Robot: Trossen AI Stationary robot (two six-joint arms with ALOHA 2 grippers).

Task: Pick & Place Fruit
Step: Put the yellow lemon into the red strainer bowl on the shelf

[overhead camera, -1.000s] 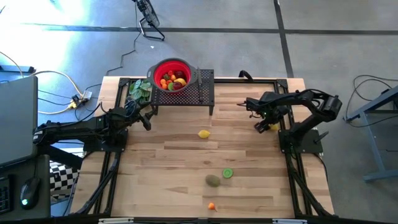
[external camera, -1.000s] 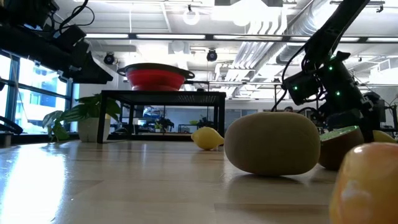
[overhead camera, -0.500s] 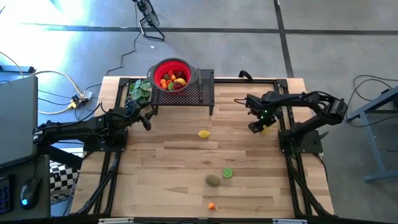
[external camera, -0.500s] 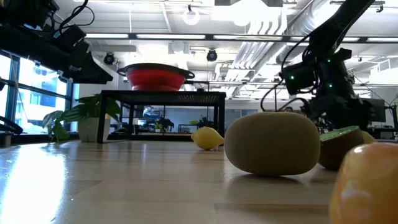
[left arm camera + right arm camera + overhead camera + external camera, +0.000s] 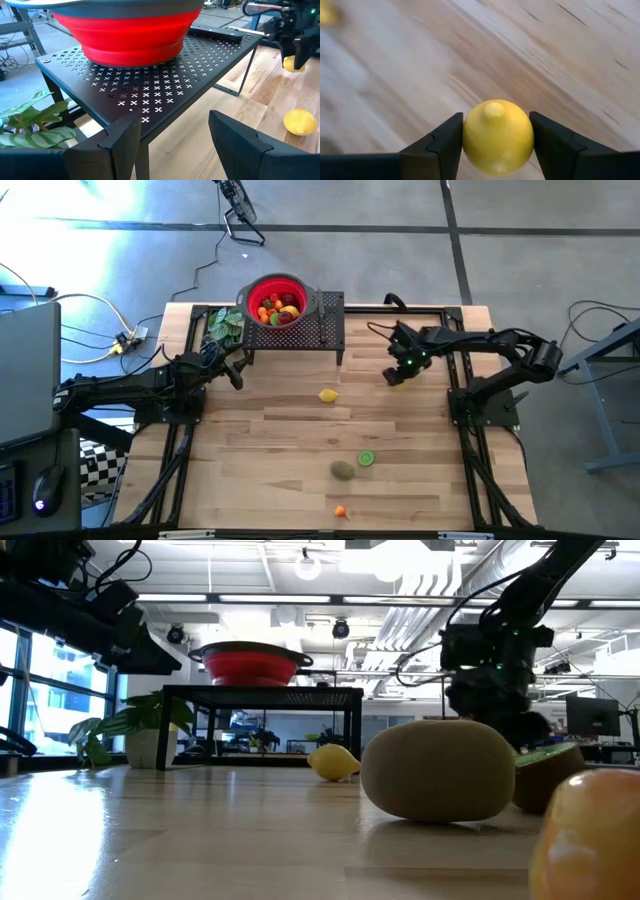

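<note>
Yellow plastic toy lemon (image 5: 496, 135) sits clamped across its middle between the right gripper's (image 5: 397, 374) two dark fingers (image 5: 437, 145), lifted clear of the wooden table (image 5: 270, 480). It looks light, hard and smooth, so I judge a round belly like this could slip unless squeezed at its widest part, as here. Beyond that gripper, toward the left arm, a second lemon (image 5: 327, 394) lies loose; farther off stands the red bowl of fruit (image 5: 277, 304) on its black perforated stand (image 5: 165, 85). The left gripper (image 5: 233, 375) waits beside that stand, fingers apart and empty.

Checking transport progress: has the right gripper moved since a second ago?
Yes. The right gripper, clamping a yellow lemon, moved leftward toward the black perforated metal stand.
</note>
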